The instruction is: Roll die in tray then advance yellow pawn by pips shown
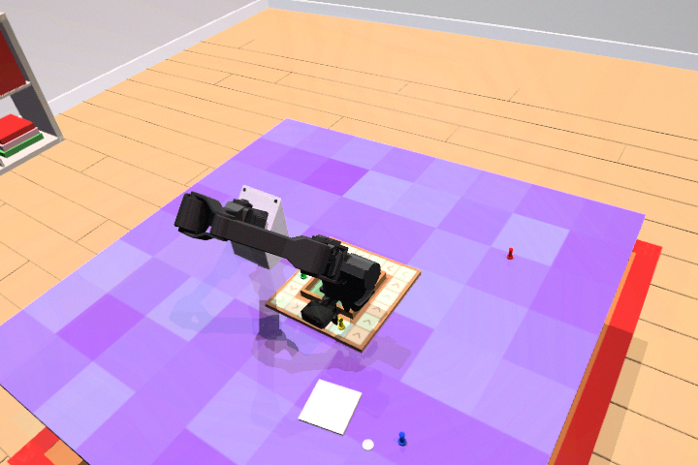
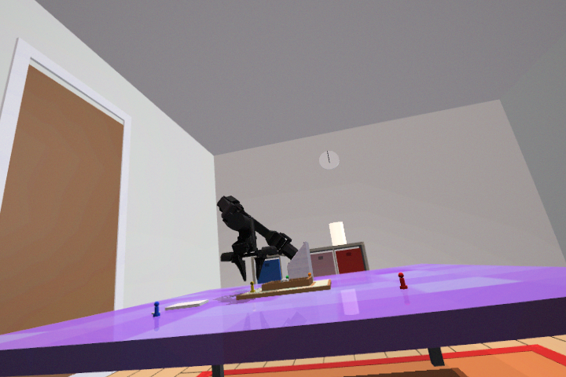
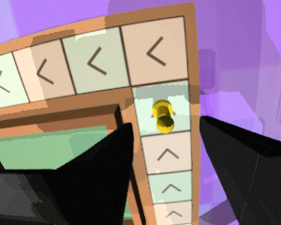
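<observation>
While the fingers hang half-open and empty over the board point(image 3: 155, 51), the yellow pawn point(image 3: 163, 118) stands upright on its track square just ahead, centred between them; they're low, about level with its head, so a straight drop should straddle it.

yellow pawn point(image 3: 163, 116) | upright | arrow-track square beside tray point(image 3: 50, 150) | die apparently hidden

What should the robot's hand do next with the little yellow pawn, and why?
Probably lower straight down around the small yellow pawn. The black robot hand hangs above it, holding nothing, fingers part-open, and the pawn stands untouched on its pale green square of the wooden board.
</observation>
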`<state>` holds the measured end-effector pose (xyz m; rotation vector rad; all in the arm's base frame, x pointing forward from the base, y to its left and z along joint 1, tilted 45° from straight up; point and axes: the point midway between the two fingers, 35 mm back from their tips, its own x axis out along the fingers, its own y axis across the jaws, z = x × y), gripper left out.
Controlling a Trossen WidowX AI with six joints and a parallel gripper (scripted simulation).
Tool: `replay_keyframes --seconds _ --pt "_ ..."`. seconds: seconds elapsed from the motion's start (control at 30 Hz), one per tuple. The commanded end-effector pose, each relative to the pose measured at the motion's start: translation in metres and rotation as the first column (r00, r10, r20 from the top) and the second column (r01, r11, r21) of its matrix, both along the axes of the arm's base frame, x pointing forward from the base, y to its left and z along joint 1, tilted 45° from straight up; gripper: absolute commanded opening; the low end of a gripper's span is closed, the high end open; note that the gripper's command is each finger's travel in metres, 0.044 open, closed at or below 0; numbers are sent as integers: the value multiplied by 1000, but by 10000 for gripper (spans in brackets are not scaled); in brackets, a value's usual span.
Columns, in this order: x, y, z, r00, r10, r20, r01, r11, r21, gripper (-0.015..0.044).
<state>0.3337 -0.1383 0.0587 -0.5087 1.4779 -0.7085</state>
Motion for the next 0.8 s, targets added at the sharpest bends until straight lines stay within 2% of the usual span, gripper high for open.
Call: replay_keyframes --seconds 0.0,0.47,0.67,0.77 --pt "-3 -5 -7 1000 1 -12 -1 1000 -4 200" --pt "-5 -20 -21 1000 1 -13 -1 1000 -6 200" --pt "-5 -20 -21 1000 1 -13 -1 1000 -6 43" --pt "-5 -20 -21 1000 1 -13 -1 1000 -6 23"
